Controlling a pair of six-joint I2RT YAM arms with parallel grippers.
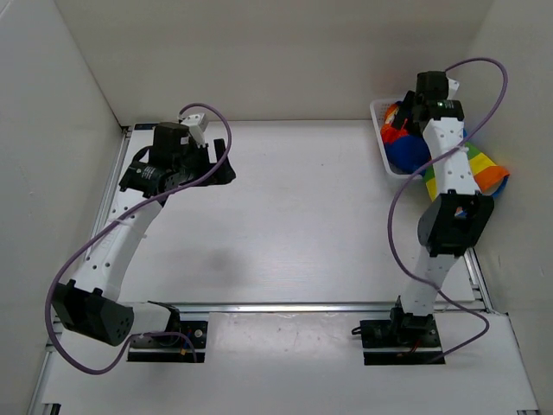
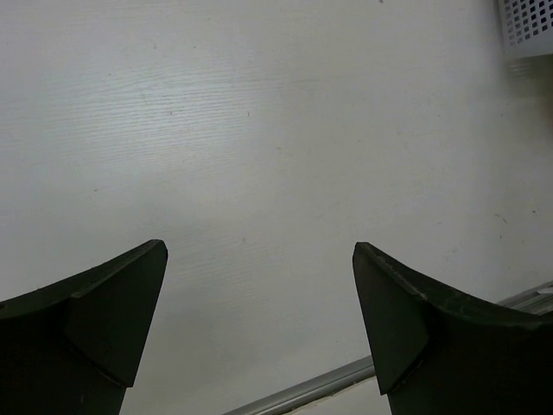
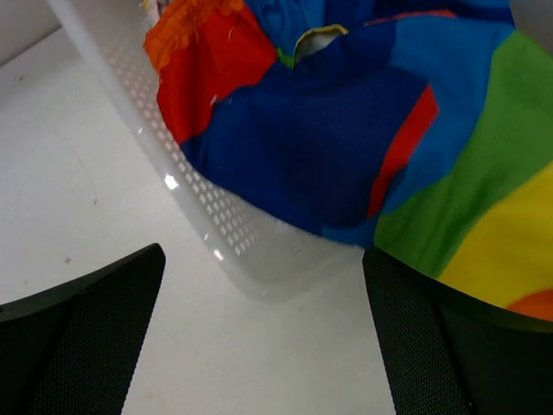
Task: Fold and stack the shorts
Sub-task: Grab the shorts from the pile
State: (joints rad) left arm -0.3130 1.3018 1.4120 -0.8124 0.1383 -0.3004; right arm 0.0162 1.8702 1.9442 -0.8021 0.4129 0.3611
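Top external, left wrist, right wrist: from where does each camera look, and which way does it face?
Top external: above and behind the arms, looking down on the table; both arms show.
Left wrist: on the left arm, facing the table; open left gripper shows.
Right wrist: on the right arm, facing the shorts in the basket; open right gripper shows.
Shared: all three views show the basket.

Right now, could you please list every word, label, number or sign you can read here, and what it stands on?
None: no readable text shows on the shorts, the white mesh basket, the table, the left arm or the right arm.
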